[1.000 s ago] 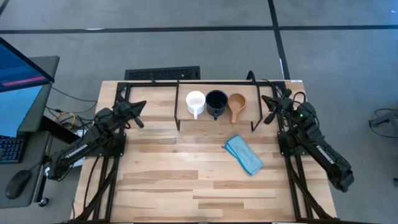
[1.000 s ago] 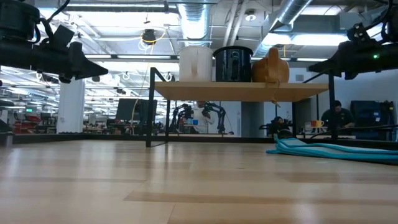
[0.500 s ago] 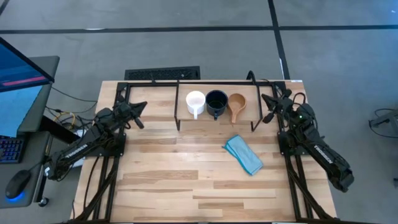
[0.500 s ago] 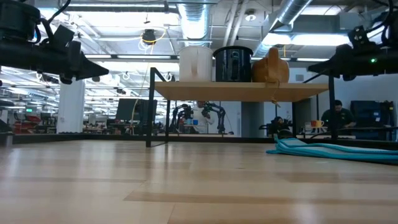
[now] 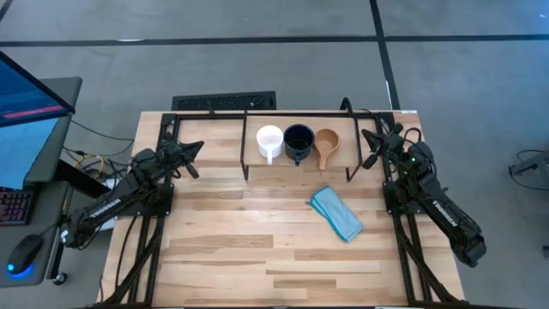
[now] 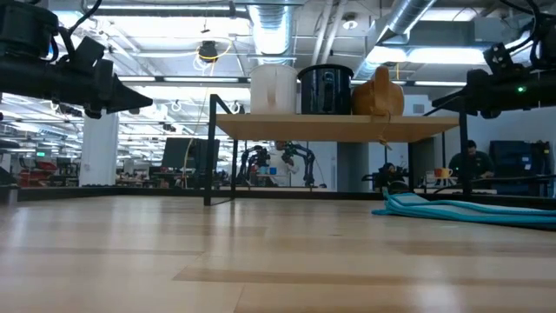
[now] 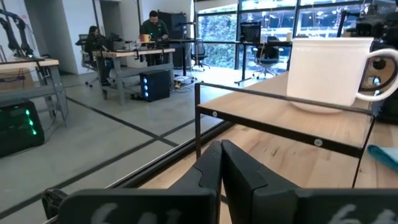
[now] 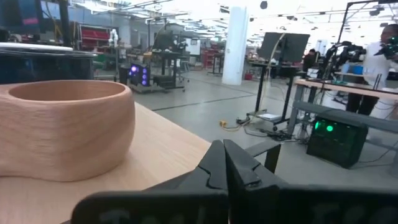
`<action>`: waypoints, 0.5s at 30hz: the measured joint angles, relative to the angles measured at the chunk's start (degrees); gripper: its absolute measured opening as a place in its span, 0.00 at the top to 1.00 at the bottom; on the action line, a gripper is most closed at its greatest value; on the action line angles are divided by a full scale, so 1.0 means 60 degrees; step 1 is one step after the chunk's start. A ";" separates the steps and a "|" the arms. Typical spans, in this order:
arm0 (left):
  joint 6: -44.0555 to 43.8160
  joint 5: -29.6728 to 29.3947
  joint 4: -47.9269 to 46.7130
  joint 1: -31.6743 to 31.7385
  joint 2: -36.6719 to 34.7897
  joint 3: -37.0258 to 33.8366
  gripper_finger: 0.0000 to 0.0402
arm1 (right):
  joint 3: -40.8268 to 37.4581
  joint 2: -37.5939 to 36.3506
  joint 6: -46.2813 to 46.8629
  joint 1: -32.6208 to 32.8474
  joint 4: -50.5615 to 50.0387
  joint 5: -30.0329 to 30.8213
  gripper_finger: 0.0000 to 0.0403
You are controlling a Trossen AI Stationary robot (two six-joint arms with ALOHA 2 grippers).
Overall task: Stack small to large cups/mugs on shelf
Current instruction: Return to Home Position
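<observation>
High view has the three mugs in a row on the shelf (image 6: 334,129) at the far edge of the worktop (image 5: 223,249): the white mug (image 5: 269,141) toward the left arm's side, the black mug (image 5: 298,140) in the middle and the brown mug (image 5: 327,142) toward the right arm's side. They stand upright and close beside each other, handles pointing toward the near side of the worktop. On the worktop in front of the shelf, nearer the right arm, lies a folded light blue cloth (image 5: 336,213). The left claw (image 7: 219,146) hangs above the worktop just off the shelf's left end, its fingers pressed together on nothing. The right claw (image 8: 222,144) hangs off the shelf's right end near the brown mug, fingers likewise pressed together and empty. Neither claw touches the shelf or a mug.
</observation>
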 joint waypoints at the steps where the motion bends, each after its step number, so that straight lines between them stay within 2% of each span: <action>1: 0.0029 0.0000 0.0000 0.0000 0.0046 0.0000 1.00 | 0.0000 0.0001 0.0000 -0.0010 -0.0003 0.0000 0.99; 12: 0.0000 -0.0004 -0.0003 0.0000 0.0786 0.0000 1.00 | -0.0004 0.0008 0.0016 -0.0048 -0.0009 0.0000 0.92; 15: 0.0077 -0.0007 -0.0004 0.0000 0.0871 0.0000 1.00 | -0.0004 0.0008 0.0421 -0.0048 -0.0010 0.0000 0.91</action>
